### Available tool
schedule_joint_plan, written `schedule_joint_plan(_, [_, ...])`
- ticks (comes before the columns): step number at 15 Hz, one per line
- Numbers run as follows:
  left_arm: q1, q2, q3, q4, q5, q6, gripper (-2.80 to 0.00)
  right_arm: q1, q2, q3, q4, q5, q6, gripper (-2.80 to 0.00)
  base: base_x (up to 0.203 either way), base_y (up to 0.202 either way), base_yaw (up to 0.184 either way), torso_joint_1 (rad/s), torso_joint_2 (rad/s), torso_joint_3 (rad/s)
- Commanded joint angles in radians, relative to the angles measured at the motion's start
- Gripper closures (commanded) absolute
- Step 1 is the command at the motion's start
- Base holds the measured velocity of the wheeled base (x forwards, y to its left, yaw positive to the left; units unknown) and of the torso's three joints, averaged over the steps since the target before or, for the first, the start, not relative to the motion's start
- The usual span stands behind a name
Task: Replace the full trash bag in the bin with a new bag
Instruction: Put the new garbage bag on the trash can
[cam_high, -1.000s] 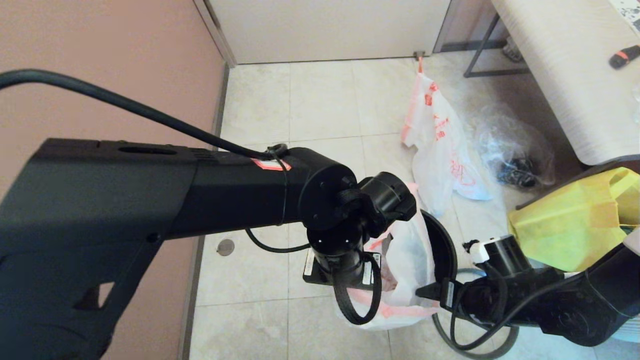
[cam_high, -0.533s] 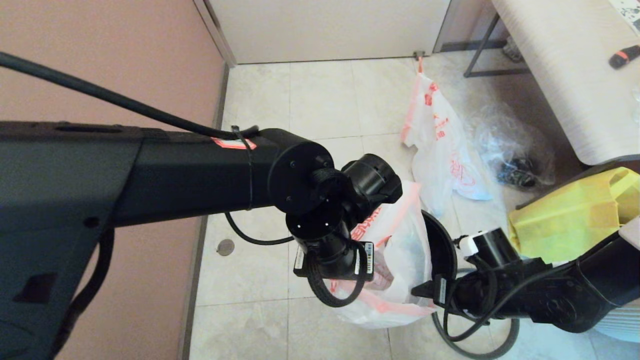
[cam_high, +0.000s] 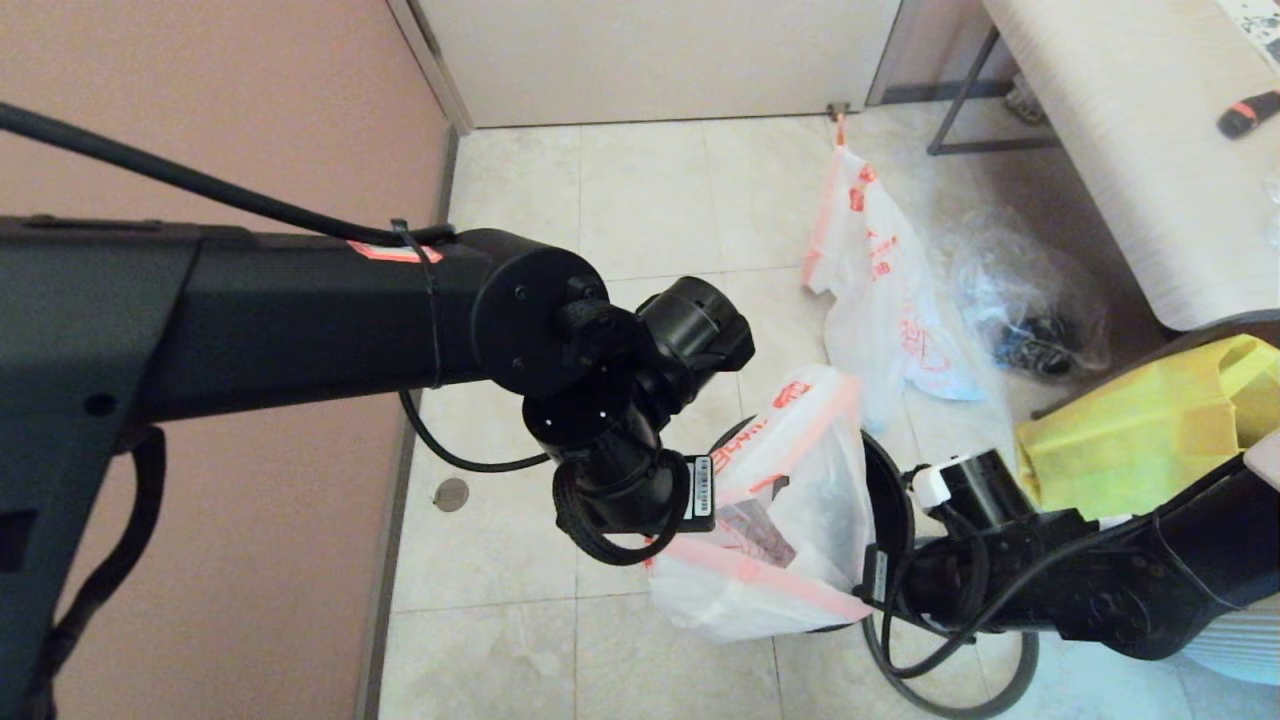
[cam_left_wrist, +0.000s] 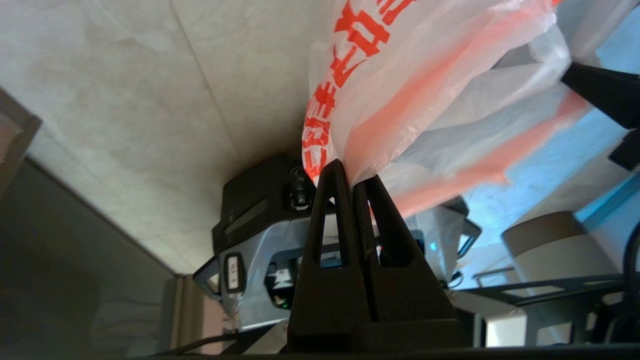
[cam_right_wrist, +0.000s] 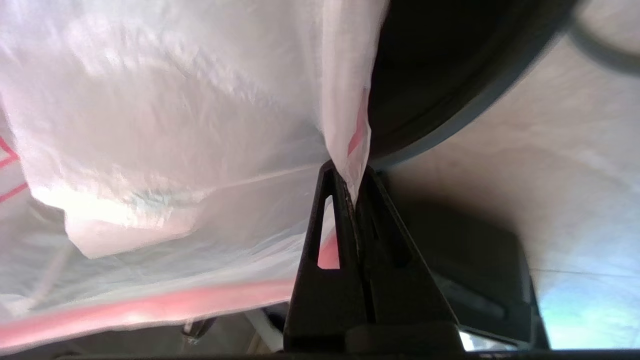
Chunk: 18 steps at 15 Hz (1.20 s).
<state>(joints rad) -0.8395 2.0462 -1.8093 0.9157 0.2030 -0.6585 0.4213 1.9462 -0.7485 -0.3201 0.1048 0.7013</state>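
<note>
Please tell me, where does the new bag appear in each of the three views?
Head view: the new bag is low, right of centre, partly in the bin.
Left wrist view: upper right, pinched by the left gripper.
Right wrist view: upper left, pinched by the right gripper.
Shared landmark: its orange hem.

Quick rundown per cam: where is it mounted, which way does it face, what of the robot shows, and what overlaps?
Head view: on the head, looking forward and down at the tiled floor; both arms show, the new bag being fitted to the bin.
Left wrist view: behind the left gripper, shut on the bag's printed edge; robot base beyond.
Right wrist view: behind the right gripper, shut on a bag fold beside the bin's rim.
Shared: all three show the new bag.
</note>
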Motion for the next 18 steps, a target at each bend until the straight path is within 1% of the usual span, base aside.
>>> schedule_joint_plan(1, [0.005,0.027,-0.007,-0.010,-0.001,-0.002,0.00,-0.049,-0.014,-0.001,-0.002,0.001,0.002,0.00,0.000,0.000,0.000,0.000,0.00,0.000])
schedule_joint_plan(2, [0.005,0.047,-0.013,-0.034,-0.005,0.001,0.00,-0.080,-0.022,-0.006,-0.001,0.002,-0.008,0.00,0.000,0.000,0.000,0.000,0.00,0.000])
schedule_joint_plan(3, [0.007,0.076,-0.027,-0.088,-0.020,0.010,0.00,-0.120,-0.034,-0.015,0.007,0.003,-0.025,0.00,0.000,0.000,0.000,0.000,0.00,0.000])
schedule_joint_plan(5, [0.017,0.108,-0.041,-0.226,-0.059,0.053,0.00,-0.176,-0.075,-0.039,0.038,0.004,-0.050,0.00,0.000,0.000,0.000,0.000,0.00,0.000])
schedule_joint_plan(6, [0.023,0.115,-0.035,-0.276,-0.065,0.076,0.00,-0.199,-0.100,-0.041,0.043,0.004,-0.066,0.00,0.000,0.000,0.000,0.000,0.00,0.000])
schedule_joint_plan(7, [0.029,0.115,-0.012,-0.287,-0.067,0.081,0.00,-0.223,-0.123,-0.036,0.045,0.003,-0.083,0.00,0.000,0.000,0.000,0.000,0.00,0.000])
schedule_joint_plan(9, [0.028,0.095,0.080,-0.300,-0.069,0.082,0.00,-0.254,-0.140,-0.007,0.050,0.003,-0.111,0.00,0.000,0.000,0.000,0.000,0.00,0.000])
schedule_joint_plan(10, [0.025,0.077,0.167,-0.336,-0.070,0.082,0.00,-0.257,-0.130,0.027,0.058,0.003,-0.149,0.00,0.000,0.000,0.000,0.000,0.00,0.000])
schedule_joint_plan(11, [0.022,0.065,0.270,-0.390,-0.070,0.085,0.00,-0.254,-0.108,0.040,0.066,0.003,-0.166,0.00,0.000,0.000,0.000,0.000,0.00,0.000])
schedule_joint_plan(12, [0.021,0.058,0.385,-0.477,-0.069,0.093,0.00,-0.246,-0.072,0.042,0.065,0.003,-0.168,0.00,0.000,0.000,0.000,0.000,0.00,0.000])
schedule_joint_plan(13, [0.025,0.063,0.477,-0.576,-0.066,0.104,0.00,-0.241,-0.031,0.042,0.054,0.003,-0.169,0.00,0.000,0.000,0.000,0.000,0.00,0.000])
schedule_joint_plan(14, [0.035,0.082,0.550,-0.699,-0.057,0.114,0.00,-0.239,0.015,0.041,0.024,0.003,-0.169,0.00,0.000,0.000,0.000,0.000,0.00,0.000])
schedule_joint_plan(15, [0.045,0.101,0.600,-0.785,-0.049,0.121,0.00,-0.238,0.052,0.043,-0.016,0.003,-0.169,0.00,0.000,0.000,0.000,0.000,0.00,0.000])
schedule_joint_plan(16, [0.050,0.111,0.645,-0.849,-0.045,0.138,0.00,-0.235,0.088,0.044,-0.041,0.003,-0.169,0.00,0.000,0.000,0.000,0.000,0.00,0.000])
schedule_joint_plan(17, [0.049,0.128,0.683,-0.912,-0.043,0.170,0.00,-0.225,0.123,0.044,-0.054,0.002,-0.170,0.00,0.000,0.000,0.000,0.000,0.00,0.000])
schedule_joint_plan(18, [0.048,0.152,0.689,-0.939,-0.041,0.183,0.00,-0.212,0.151,0.041,-0.060,-0.002,-0.170,0.00,0.000,0.000,0.000,0.000,0.00,0.000])
